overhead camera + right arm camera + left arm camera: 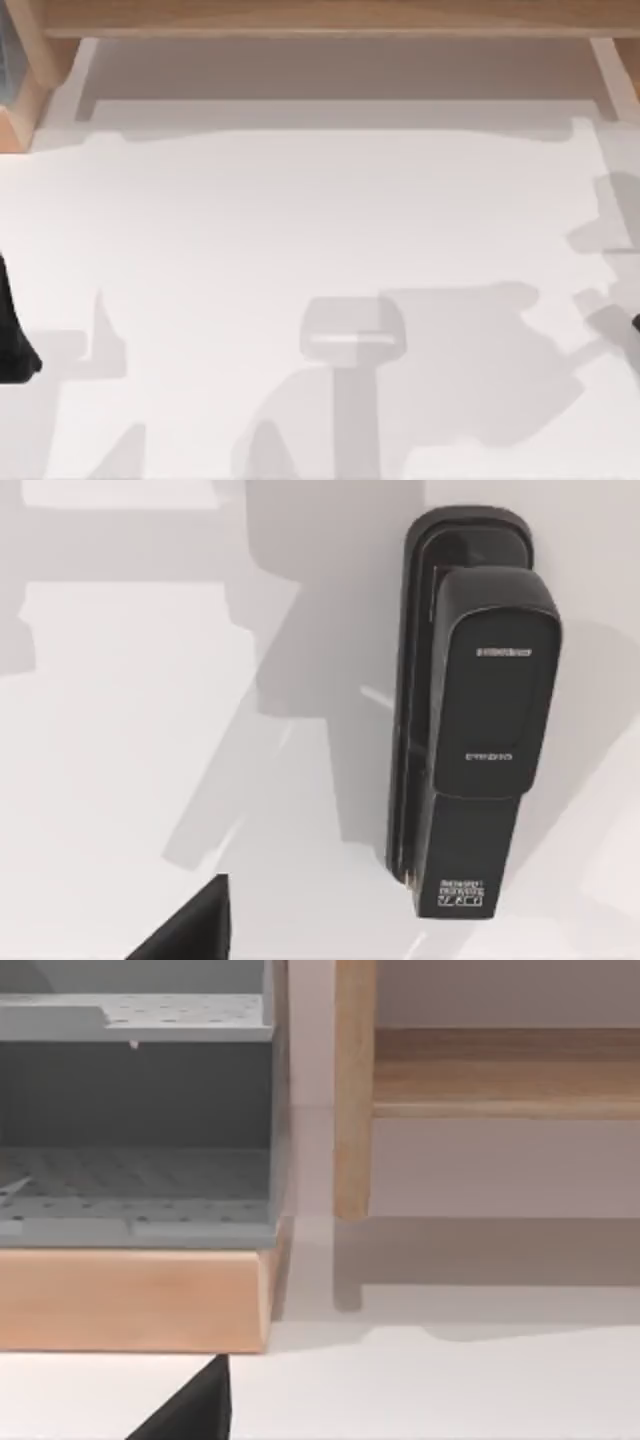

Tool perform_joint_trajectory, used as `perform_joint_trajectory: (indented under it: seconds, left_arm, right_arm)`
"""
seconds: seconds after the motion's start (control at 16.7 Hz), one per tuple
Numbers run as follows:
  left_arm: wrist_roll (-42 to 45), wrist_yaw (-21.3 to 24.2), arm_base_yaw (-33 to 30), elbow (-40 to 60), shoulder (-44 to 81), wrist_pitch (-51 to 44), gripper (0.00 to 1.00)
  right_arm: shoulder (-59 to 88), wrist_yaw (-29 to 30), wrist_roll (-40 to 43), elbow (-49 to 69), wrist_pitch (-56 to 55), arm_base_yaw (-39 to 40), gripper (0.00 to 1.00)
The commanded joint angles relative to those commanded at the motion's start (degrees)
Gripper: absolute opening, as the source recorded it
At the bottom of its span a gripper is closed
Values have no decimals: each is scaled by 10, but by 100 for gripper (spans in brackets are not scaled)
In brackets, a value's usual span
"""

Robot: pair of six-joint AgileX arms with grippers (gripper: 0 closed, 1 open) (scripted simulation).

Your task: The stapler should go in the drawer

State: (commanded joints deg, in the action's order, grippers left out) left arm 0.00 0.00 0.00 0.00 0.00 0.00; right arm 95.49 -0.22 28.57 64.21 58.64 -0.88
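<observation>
The black stapler (480,710) lies flat on the white table, shown from directly above in the right wrist view. A black corner of my right gripper (190,935) sits off to one side of the stapler, apart from it and holding nothing. The grey drawer unit (135,1120) has perforated floors and stands on a wooden base (130,1295). It faces the left wrist camera, with a black corner of my left gripper (190,1415) in front of it. My left arm (12,330) is at the table's left edge.
A wooden shelf (330,18) runs along the back of the white table (320,220). Its wooden leg (352,1090) stands right beside the drawer unit. A sliver of my right arm (636,322) is at the right edge. Arm shadows fall across the table's front.
</observation>
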Motion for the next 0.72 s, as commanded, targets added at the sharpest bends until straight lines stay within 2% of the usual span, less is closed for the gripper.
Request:
perform_joint_trajectory:
  seconds: [0.18, 0.54, 0.72]
  left_arm:
    - [0, 0, 0, 0, 0, 0, 100]
    - [0, 0, 0, 0, 0, 0, 100]
    - [0, 0, 0, 0, 0, 0, 100]
  right_arm:
    - [11, 1, 0, -16, -23, 1, 100]
    - [66, 1, -3, -86, -153, 3, 100]
    - [71, 1, -3, -93, -163, 4, 100]
